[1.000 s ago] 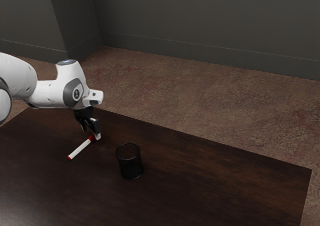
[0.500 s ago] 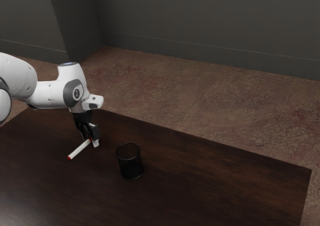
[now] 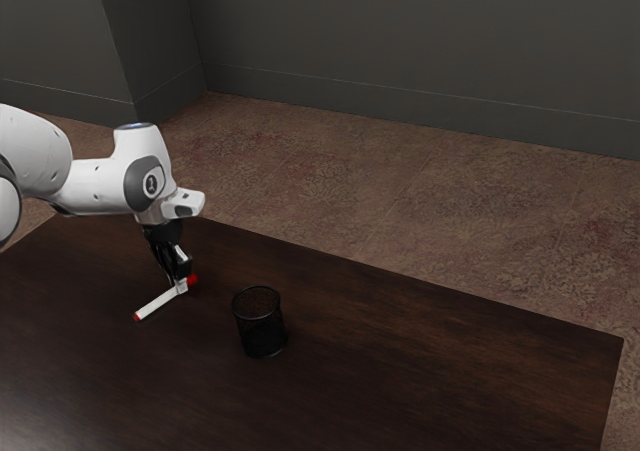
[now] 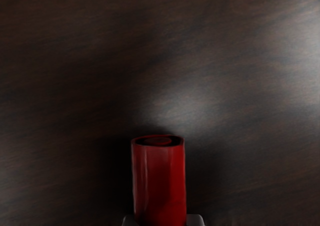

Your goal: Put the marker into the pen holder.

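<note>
The room is dimly lit, with the grey wall [image 3: 400, 51] in murky half-light. Light from above whitens the upper surfaces of the arm [image 3: 95, 186] and leaves its underside shaded. A pale sheen spreads over the near part of the table [image 3: 450, 371] at the exterior view's left; its corner at the exterior view's right is dark brown. In the wrist view, soft glare whitens the wood, shadow flanks the marker [image 4: 160, 186], and faint highlights streak its red end.
</note>
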Robot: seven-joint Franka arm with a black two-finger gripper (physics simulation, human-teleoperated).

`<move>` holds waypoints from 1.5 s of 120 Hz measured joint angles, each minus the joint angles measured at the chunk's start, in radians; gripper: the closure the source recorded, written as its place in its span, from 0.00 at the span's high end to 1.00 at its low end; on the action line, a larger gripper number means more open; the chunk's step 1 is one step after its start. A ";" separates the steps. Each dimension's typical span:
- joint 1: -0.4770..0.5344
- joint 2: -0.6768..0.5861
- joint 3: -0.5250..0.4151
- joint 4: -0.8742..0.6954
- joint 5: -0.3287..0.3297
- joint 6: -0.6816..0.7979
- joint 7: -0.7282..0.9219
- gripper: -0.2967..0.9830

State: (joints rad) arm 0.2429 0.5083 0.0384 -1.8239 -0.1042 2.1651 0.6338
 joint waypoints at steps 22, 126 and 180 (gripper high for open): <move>-0.021 -0.048 0.000 0.006 0.011 -0.003 -0.006 0.18; -0.448 -0.369 0.046 -0.241 -0.091 0.300 -0.178 0.16; -0.453 -0.420 0.046 -0.392 -0.100 0.411 -0.230 0.25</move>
State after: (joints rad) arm -0.2105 0.0886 0.0847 -2.2161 -0.2043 2.5765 0.4038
